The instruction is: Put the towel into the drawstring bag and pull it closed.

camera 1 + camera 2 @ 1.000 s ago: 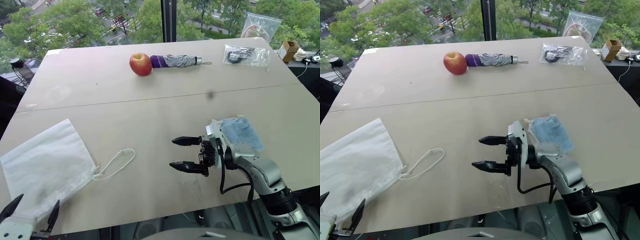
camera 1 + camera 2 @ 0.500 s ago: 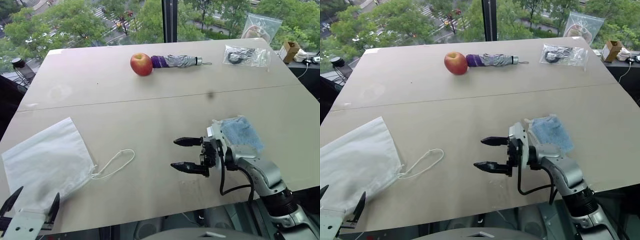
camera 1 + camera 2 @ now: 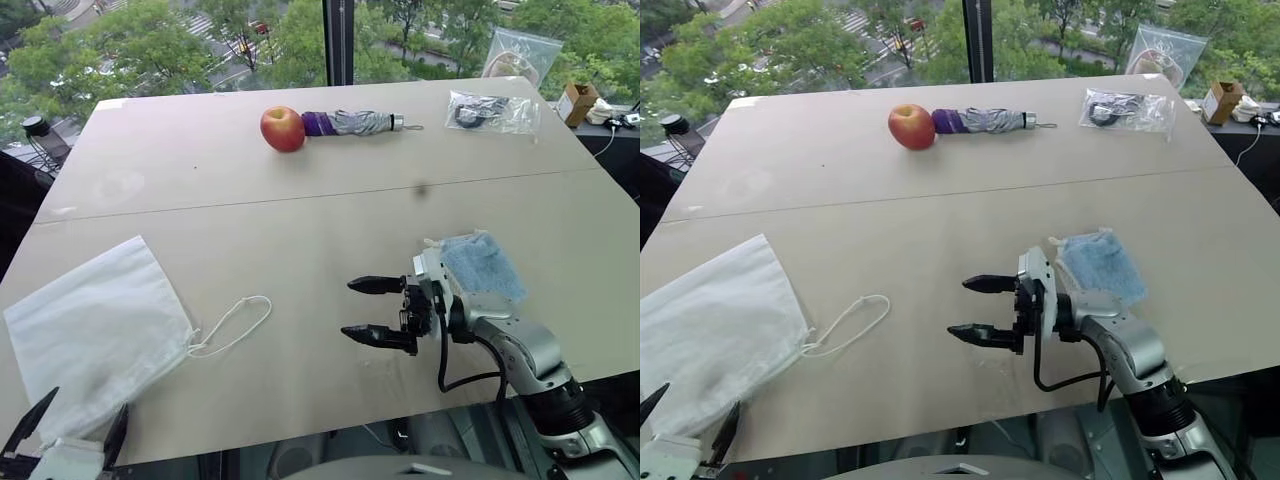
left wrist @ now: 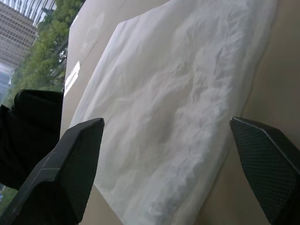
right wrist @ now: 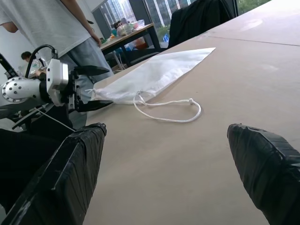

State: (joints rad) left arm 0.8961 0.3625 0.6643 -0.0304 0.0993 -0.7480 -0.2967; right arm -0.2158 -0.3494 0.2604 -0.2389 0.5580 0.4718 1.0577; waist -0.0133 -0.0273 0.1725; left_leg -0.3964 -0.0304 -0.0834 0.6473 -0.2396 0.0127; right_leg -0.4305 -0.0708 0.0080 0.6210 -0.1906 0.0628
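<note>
The right gripper (image 3: 362, 309) hovers over the surface (image 3: 300, 200) with fingers spread wide, holding nothing. The light-blue towel (image 3: 484, 264) lies just behind its wrist. The left gripper (image 3: 72, 432), also spread and empty, sits at the near edge of the white drawstring bag (image 3: 95, 330).

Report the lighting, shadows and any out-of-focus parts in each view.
Left eye view: even daylight from the windows, soft shadow under the right pincer. Left wrist view: drawstring bag slightly soft, own fingers fairly sharp. Right wrist view: cord loop clear, near fingers fairly sharp.
</note>
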